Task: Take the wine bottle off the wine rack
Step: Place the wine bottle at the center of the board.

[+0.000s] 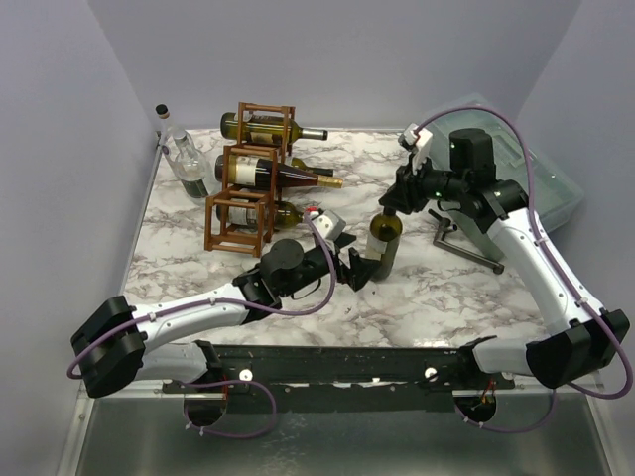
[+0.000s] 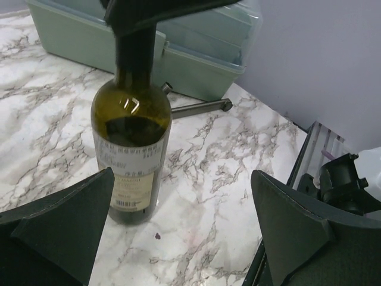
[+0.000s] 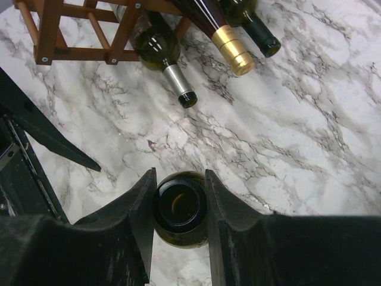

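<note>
A dark green wine bottle (image 1: 383, 244) stands upright on the marble table, right of the reddish-brown wine rack (image 1: 245, 193). My right gripper (image 1: 391, 204) is shut on its neck from above; in the right wrist view the fingers (image 3: 134, 208) clamp the open bottle mouth (image 3: 180, 205). My left gripper (image 1: 354, 270) is open and empty, just left of the bottle's base. In the left wrist view the bottle (image 2: 132, 137) stands ahead, near the left finger (image 2: 59, 220), not between the fingers. Four bottles still lie in the rack (image 3: 77, 30).
A clear bottle (image 1: 185, 157) stands left of the rack. A pale green bin (image 1: 541, 188) sits at the right edge and also shows in the left wrist view (image 2: 196, 65). A metal tool (image 1: 461, 248) lies in front of the bin.
</note>
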Action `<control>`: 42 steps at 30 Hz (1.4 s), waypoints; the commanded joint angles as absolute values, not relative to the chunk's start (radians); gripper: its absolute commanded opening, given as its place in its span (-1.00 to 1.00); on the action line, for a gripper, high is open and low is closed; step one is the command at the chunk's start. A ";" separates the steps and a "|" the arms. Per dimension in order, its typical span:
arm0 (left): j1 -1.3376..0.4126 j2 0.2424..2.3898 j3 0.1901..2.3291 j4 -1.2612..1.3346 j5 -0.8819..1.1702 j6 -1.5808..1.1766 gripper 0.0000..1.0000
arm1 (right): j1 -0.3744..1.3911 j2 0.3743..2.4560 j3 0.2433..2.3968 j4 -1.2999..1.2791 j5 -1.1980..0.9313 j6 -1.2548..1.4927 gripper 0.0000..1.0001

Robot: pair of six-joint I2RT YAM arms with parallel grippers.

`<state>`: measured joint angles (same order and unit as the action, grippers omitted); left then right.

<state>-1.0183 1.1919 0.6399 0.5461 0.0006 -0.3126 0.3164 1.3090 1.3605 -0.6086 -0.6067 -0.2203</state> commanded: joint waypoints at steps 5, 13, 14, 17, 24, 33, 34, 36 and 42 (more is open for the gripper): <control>-1.017 1.266 0.744 0.473 0.019 -0.278 0.97 | 0.420 1.275 1.376 -0.598 -0.509 -0.261 -0.82; -1.017 1.284 0.752 0.474 0.009 -0.246 0.97 | 0.420 1.244 1.325 -0.598 -0.478 -0.265 -0.34; -1.017 1.286 0.752 0.474 0.008 -0.243 0.97 | 0.419 1.243 1.320 -0.598 -0.478 -0.259 -0.28; -1.017 1.288 0.751 0.474 0.008 -0.238 0.97 | 0.420 1.237 1.318 -0.606 -0.482 -0.245 -0.05; -1.017 1.285 0.744 0.474 0.008 -0.236 0.97 | 0.420 1.232 1.344 -0.607 -0.506 -0.205 0.40; -1.017 1.275 0.744 0.474 0.009 -0.245 0.97 | 0.420 1.236 1.482 -0.650 -0.529 -0.132 0.45; -1.017 1.275 0.747 0.474 0.008 -0.249 0.97 | 0.419 1.236 1.496 -0.652 -0.525 -0.125 0.46; -1.017 1.274 0.752 0.472 -0.019 -0.255 0.97 | 0.412 1.237 1.515 -0.648 -0.512 -0.107 0.47; -1.018 1.281 0.776 0.448 -0.042 -0.286 0.97 | 0.380 1.234 1.513 -0.579 -0.362 -0.054 0.56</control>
